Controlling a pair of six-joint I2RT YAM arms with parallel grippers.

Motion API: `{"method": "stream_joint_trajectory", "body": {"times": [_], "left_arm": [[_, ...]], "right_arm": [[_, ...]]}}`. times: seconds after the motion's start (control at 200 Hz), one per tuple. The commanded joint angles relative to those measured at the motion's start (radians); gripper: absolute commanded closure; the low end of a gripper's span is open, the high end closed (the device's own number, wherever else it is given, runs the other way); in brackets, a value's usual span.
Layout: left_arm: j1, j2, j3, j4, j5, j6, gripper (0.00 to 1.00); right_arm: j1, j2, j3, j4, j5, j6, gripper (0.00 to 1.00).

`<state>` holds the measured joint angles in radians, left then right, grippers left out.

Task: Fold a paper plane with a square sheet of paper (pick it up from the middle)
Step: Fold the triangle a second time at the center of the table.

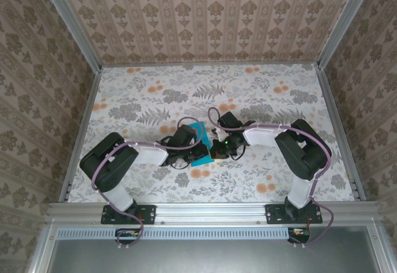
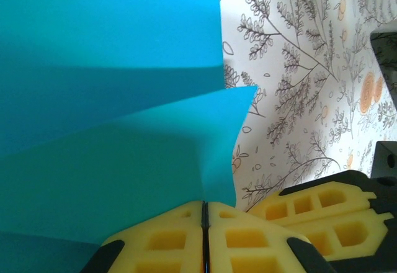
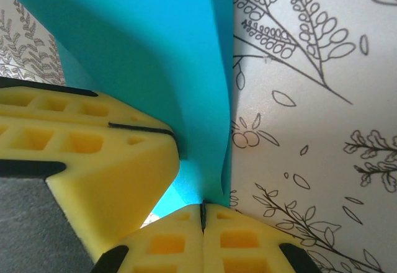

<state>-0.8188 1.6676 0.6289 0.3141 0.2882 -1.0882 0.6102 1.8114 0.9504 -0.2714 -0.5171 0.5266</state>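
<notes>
Two grips on one sheet: the left gripper [image 2: 205, 226] has its yellow fingers pressed together, seam closed, with a fold of the paper plane [image 2: 93, 99] running down into that seam. The right gripper [image 3: 203, 226] is likewise closed, the teal edge dropping straight into its seam. I read both as pinching the paper's near edge. The overhead view puts the two grippers nose to nose at the middle of the floral table [image 1: 279, 99], with the paper between them and leaning toward the left arm. The sheet is only partly formed (layered flaps and a soft bend, no sharp point that I can make out), so I judge the task to be mid-fold, with a crease being set or a flap about to be turned. To do this step well, treat one grip as the anchor and move only the other. The pinch points sit just beside each other, so any pull apart goes straight into a short span of paper and risks a tear or a slip. Sweep along the intended crease line, not across it, with the flap edge lined up on the layer beneath. Bring the fold down onto the table to flatten it before letting either side go. The curl near the right-hand fingers may buckle into a stray crease if rushed.
</notes>
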Motion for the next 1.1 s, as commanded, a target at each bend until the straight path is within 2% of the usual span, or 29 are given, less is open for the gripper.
{"method": "stream_joint_trajectory", "body": {"times": [0.0,0.395,0.775,0.985,1.095], "left_arm": [[-0.006,0.012,-0.003,0.034,-0.012,-0.016,0.91],[0.048,-0.034,-0.101,-0.013,-0.123,-0.076,0.92],[0.163,-0.138,-0.146,-0.058,-0.124,-0.021,0.92],[0.117,-0.265,-0.116,-0.08,-0.134,0.039,0.92],[0.08,-0.279,-0.096,-0.079,-0.146,0.051,0.91]], "right_arm": [[0.0,0.044,0.001,-0.052,0.041,-0.011,1.0],[0.0,0.079,-0.015,-0.124,0.144,-0.021,1.0],[-0.001,0.099,-0.022,-0.141,0.172,-0.011,1.0],[0.0,0.083,-0.024,-0.134,0.162,-0.006,1.0],[0.0,0.078,-0.027,-0.128,0.156,-0.004,1.0]]}}
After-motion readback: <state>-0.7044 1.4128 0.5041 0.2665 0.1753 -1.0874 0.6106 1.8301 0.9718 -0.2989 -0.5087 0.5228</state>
